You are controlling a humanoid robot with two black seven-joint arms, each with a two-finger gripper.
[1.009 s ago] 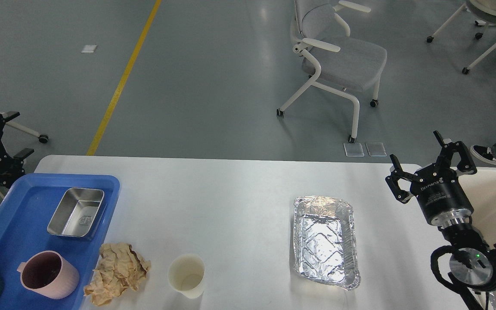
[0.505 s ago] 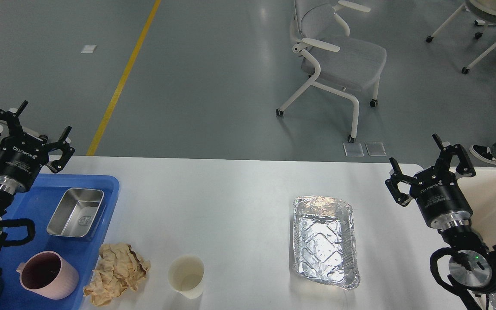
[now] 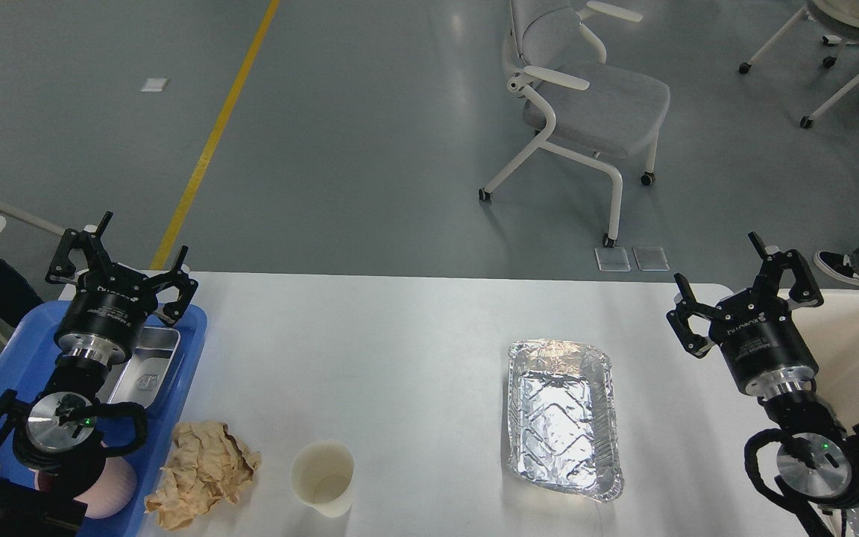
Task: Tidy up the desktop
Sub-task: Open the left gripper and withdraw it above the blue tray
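The white desktop (image 3: 400,350) holds a crumpled tan paper (image 3: 202,471) at the front left, a cream paper cup (image 3: 323,477) beside it, and a foil tray (image 3: 564,418) right of the middle. My left gripper (image 3: 122,257) is open and empty above the far end of the blue tray (image 3: 189,339). My right gripper (image 3: 744,277) is open and empty over the desktop's far right corner, right of the foil tray.
The blue tray holds a steel container (image 3: 148,367) and a pink mug (image 3: 112,486), both partly hidden by my left arm. A cream bin (image 3: 858,350) stands at the right edge. Chairs (image 3: 586,97) stand on the floor beyond the table.
My left arm has swung in from the left edge to above the blue tray's far end. My right gripper has barely moved.
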